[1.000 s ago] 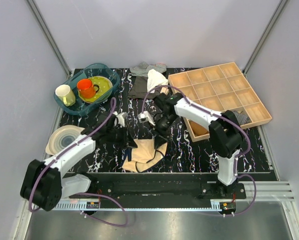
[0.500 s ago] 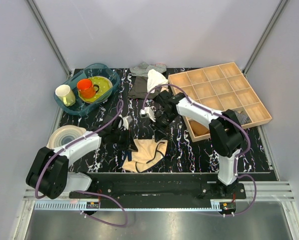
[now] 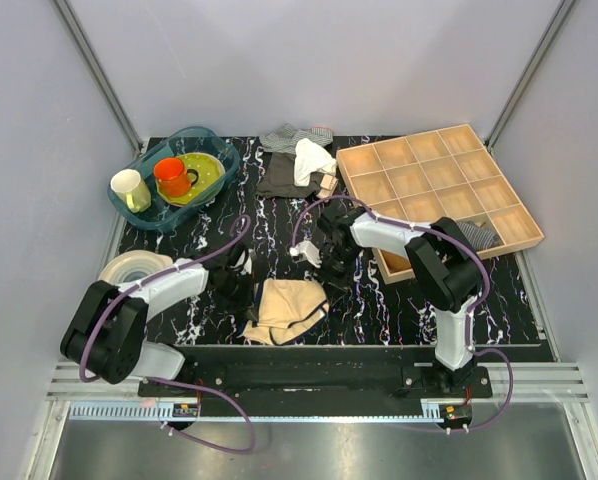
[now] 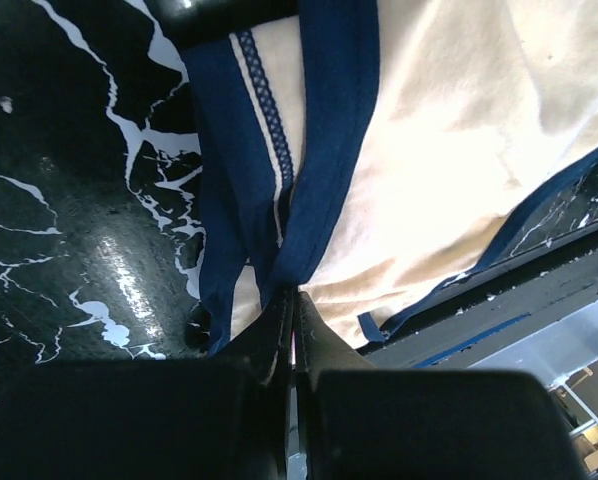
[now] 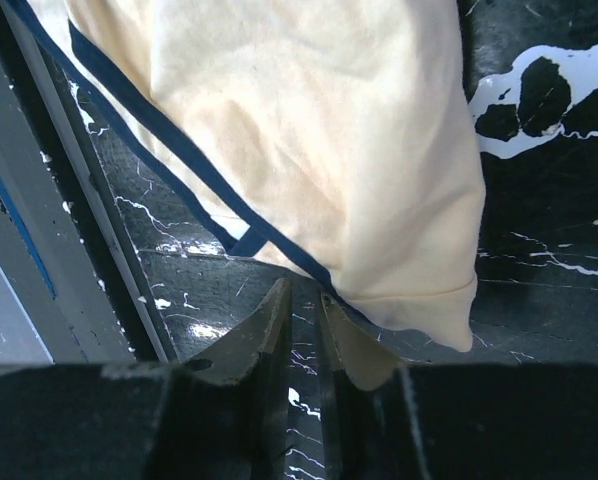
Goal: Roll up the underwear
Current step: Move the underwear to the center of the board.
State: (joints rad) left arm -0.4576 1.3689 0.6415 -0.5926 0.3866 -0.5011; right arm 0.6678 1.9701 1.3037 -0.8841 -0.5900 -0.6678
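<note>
- underwear (image 3: 287,308): soft matt cream cloth, dark blue ribbon-like edging.
- table (image 3: 379,300): glossy black surface, white veining.
- compartment tray (image 3: 404,139): pale matt wood.
- tub (image 3: 144,224): translucent blue plastic.

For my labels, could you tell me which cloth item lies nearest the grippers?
The pale beige underwear with dark edging, lying at the front; the white cloth and grey garments lie at the back.
</note>
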